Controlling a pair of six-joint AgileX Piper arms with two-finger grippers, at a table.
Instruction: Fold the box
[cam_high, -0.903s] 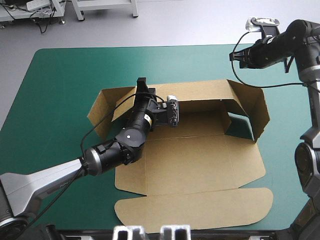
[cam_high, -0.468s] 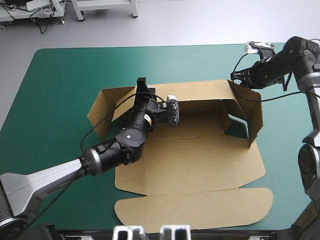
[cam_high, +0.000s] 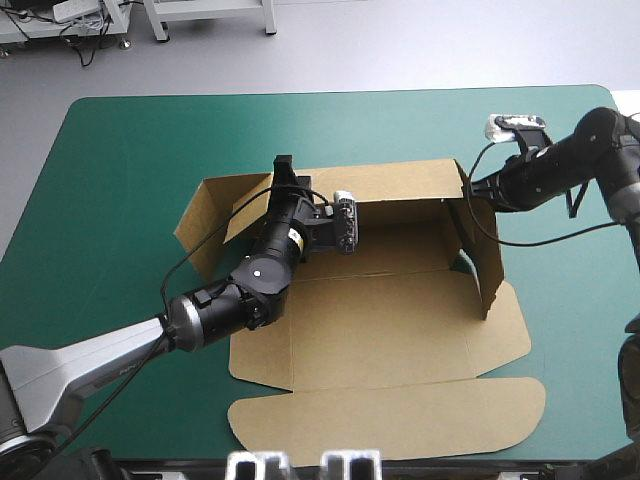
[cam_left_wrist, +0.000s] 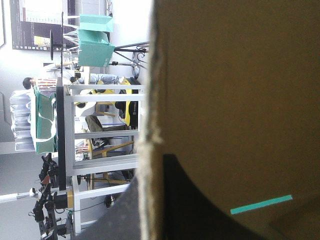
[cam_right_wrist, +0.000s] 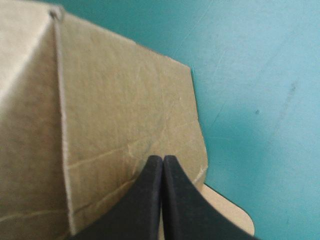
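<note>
Box: back and right walls raised.
Left gripper: pinching back wall.
Right gripper: pressed together, tips against right wall.

Left arm enters from near left corner, stretches diagonally forward and to right, wrist raised. Left gripper points toward far edge of table, fingers almost together, one on each side of upright board edge of box. In wrist view, black finger lies flat on board. Right arm comes from right side, forearm turned to left, nearly level. Right gripper fully closed, fingers meet in one pointed arch, tip at right wall of box.
</note>
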